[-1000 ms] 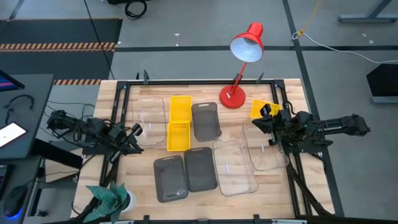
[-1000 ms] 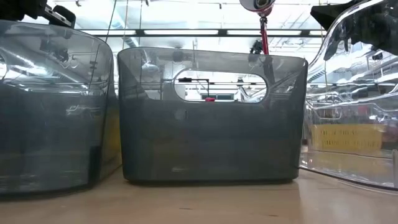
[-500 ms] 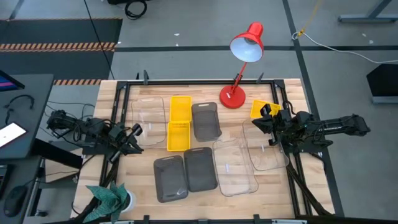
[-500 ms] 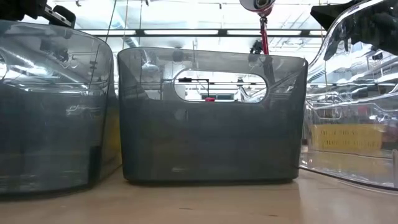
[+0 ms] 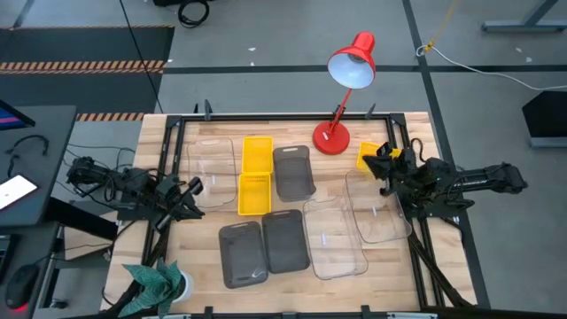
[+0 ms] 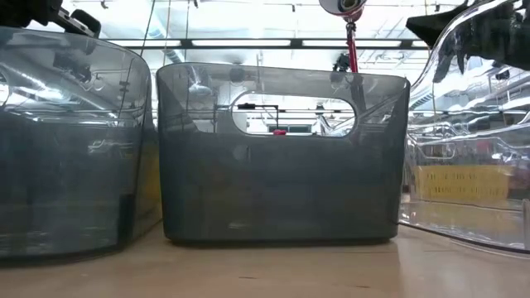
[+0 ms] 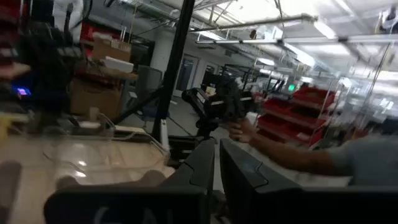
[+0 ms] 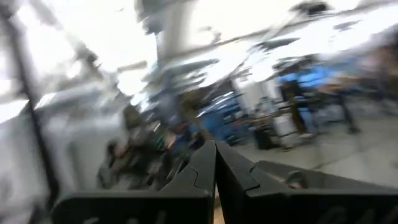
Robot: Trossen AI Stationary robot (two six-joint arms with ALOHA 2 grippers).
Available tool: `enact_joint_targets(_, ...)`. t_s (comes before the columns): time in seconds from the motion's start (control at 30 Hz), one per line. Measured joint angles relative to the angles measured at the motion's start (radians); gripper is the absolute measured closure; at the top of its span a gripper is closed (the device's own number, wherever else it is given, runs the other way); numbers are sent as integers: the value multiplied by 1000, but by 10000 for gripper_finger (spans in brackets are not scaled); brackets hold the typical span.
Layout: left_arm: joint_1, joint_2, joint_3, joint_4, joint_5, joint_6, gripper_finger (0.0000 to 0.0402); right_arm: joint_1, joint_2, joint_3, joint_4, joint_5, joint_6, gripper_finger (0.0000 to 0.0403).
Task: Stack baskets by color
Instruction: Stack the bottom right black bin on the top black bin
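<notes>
Several baskets rest bottom down on the wooden table. Two yellow ones (image 5: pixel 257 152) (image 5: pixel 254 193) lie end to end, and a third yellow one (image 5: pixel 368 157) sits at the far right. Three dark-grey ones (image 5: pixel 293 172) (image 5: pixel 242 252) (image 5: pixel 285 241) and three clear ones (image 5: pixel 211 159) (image 5: pixel 335 235) (image 5: pixel 376 208) lie around them. My left gripper (image 5: pixel 195 188) (image 7: pixel 216 163) is shut and holds nothing, at the table's left side beside the far-left clear basket. My right gripper (image 5: pixel 379 158) (image 8: pixel 216 163) is shut and holds nothing, raised over the third yellow basket.
A red desk lamp (image 5: pixel 341 97) stands at the far edge, its base (image 5: pixel 331 138) between the dark-grey and the yellow basket. A black frame (image 5: pixel 283 115) runs around the table. In the low view a dark-grey basket (image 6: pixel 281 157) fills the middle. A person's arm (image 7: pixel 273 152) shows beyond the table.
My right gripper has swung toward the table's far edge and tipped upward, so that its tip now stands over the yellow basket at the far right. It has stayed shut. No basket has moved.
</notes>
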Motion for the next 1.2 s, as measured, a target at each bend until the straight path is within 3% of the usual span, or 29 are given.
enact_joint_targets(0.1,0,0,0,12,0,-45,365,0,9,0,14,196,176,389)
enact_joint_targets(0.17,0,0,0,25,0,-47,363,-1,21,0,14,235,216,389)
enact_joint_targets(0.37,0,0,0,101,0,-52,368,0,49,0,40,21,176,389)
enact_joint_targets(0.57,0,0,0,158,-1,-39,371,0,83,0,103,-95,166,389)
enact_joint_targets(0.8,0,0,0,52,35,-32,365,-9,151,18,62,-70,131,389)
enact_joint_targets(1.03,0,0,0,-77,92,79,378,7,312,176,-165,-159,136,389)
enact_joint_targets(1.2,0,0,0,-78,92,140,381,56,437,305,-367,-135,129,389)
